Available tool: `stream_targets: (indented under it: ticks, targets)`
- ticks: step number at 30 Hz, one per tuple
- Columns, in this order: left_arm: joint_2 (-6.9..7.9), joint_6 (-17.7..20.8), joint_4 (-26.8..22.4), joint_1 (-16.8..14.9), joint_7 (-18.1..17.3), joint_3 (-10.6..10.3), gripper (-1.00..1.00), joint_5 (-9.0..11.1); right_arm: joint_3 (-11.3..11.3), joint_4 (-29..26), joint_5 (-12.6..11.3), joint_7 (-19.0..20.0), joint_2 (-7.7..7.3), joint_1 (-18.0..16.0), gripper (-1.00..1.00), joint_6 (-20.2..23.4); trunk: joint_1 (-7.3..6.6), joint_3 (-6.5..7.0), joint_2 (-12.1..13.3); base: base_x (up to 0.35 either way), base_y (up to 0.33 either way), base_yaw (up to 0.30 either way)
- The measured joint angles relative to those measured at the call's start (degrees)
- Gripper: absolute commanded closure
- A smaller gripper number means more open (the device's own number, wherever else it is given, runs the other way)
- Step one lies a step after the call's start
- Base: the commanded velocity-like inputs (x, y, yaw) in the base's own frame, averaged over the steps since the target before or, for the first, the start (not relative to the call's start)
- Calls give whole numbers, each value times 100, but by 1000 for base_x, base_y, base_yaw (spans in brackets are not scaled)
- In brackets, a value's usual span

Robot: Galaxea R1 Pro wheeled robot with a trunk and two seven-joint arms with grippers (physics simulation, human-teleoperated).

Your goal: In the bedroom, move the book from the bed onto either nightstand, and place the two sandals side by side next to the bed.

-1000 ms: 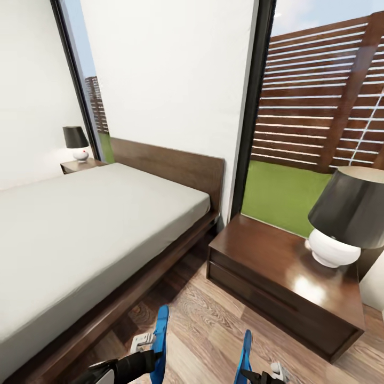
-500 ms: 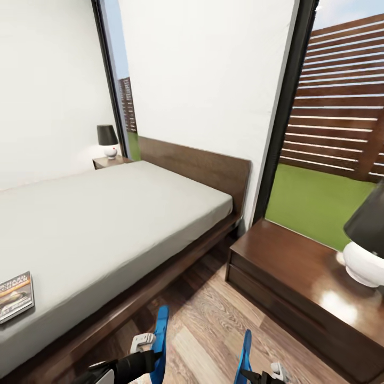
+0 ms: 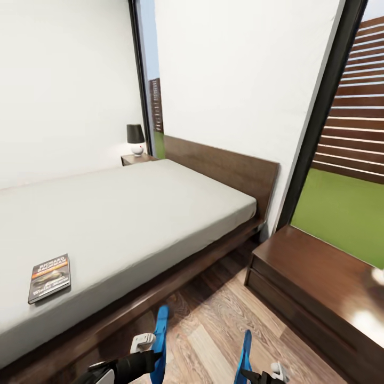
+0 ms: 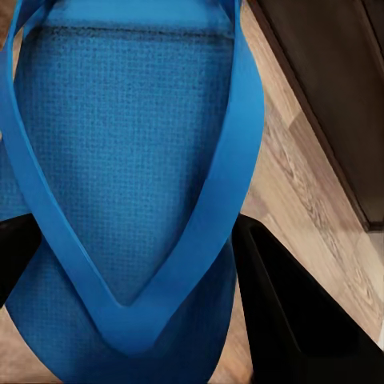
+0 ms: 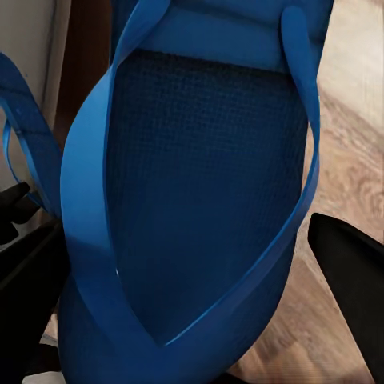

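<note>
The book (image 3: 49, 277) lies flat on the bed (image 3: 122, 224), near the mattress's front left edge. A dark nightstand (image 3: 314, 288) stands to the right of the bed, and a second nightstand (image 3: 133, 158) sits at the far side by the wall. My left gripper (image 3: 145, 345) is shut on one blue sandal (image 3: 160, 338) held edge-up over the floor. In the left wrist view that sandal (image 4: 128, 176) lies between the black fingers (image 4: 296, 312). My right gripper (image 3: 262, 375) is shut on the other sandal (image 3: 245, 349), whose sole (image 5: 208, 200) appears between its fingers (image 5: 352, 272).
Wood-plank floor (image 3: 213, 320) runs between the bed frame and the near nightstand. A small black-shaded lamp (image 3: 135, 138) stands on the far nightstand. A tall dark-framed window (image 3: 341, 160) shows grass and a slatted fence behind the near nightstand.
The head view has swung left: the book has come into view on the mattress, and the lamp on the near nightstand has left the picture. Both grippers hold their sandals as before.
</note>
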Motion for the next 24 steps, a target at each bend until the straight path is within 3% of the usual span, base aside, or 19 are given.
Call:
stream_targets:
  ticks: [24]
  targets:
    - [1, 12, 0, 0, -9, 0, 100, 5, 0, 0, 0, 0, 0, 0, 100, 5, -1, 0, 0, -34, 0, 288]
